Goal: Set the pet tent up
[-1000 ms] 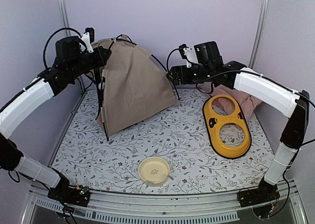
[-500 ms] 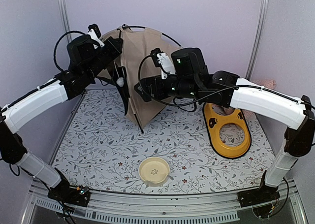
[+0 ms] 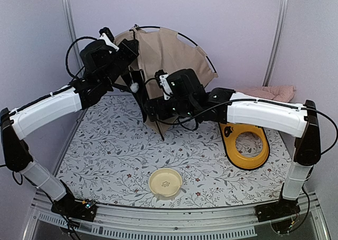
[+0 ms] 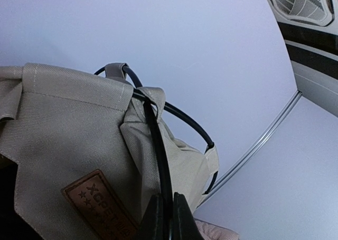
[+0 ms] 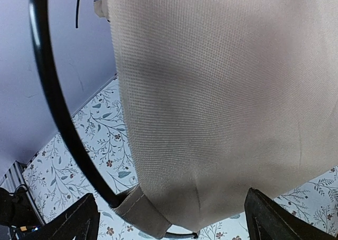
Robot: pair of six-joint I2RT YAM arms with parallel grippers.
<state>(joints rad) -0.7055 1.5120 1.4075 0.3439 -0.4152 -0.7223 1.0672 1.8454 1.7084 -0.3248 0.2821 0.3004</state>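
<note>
The pet tent [image 3: 174, 50] is a tan fabric dome on thin black poles, held tilted off the mat at the back centre. My left gripper [image 3: 129, 54] is shut on one black pole [image 4: 158, 145] near the top seam, beside the brown label [image 4: 100, 203]. A white pompom [image 3: 134, 86] dangles below it. My right gripper [image 3: 152, 112] is open at the tent's lower edge. In the right wrist view the tan fabric [image 5: 211, 92] hangs between the widely spread fingertips [image 5: 79, 219], and a curved pole [image 5: 53, 103] passes on the left.
A yellow double-bowl feeder tray [image 3: 244, 145] lies on the floral mat [image 3: 105, 155] at the right. A cream bowl [image 3: 165, 182] sits near the front centre. A pink checked cushion [image 3: 269, 92] rests against the back right wall. Walls close in behind and beside.
The tent has been lifted from the mat's left rear and tipped toward the centre. My right arm swung left to its lower edge, and its jaws opened wider.
</note>
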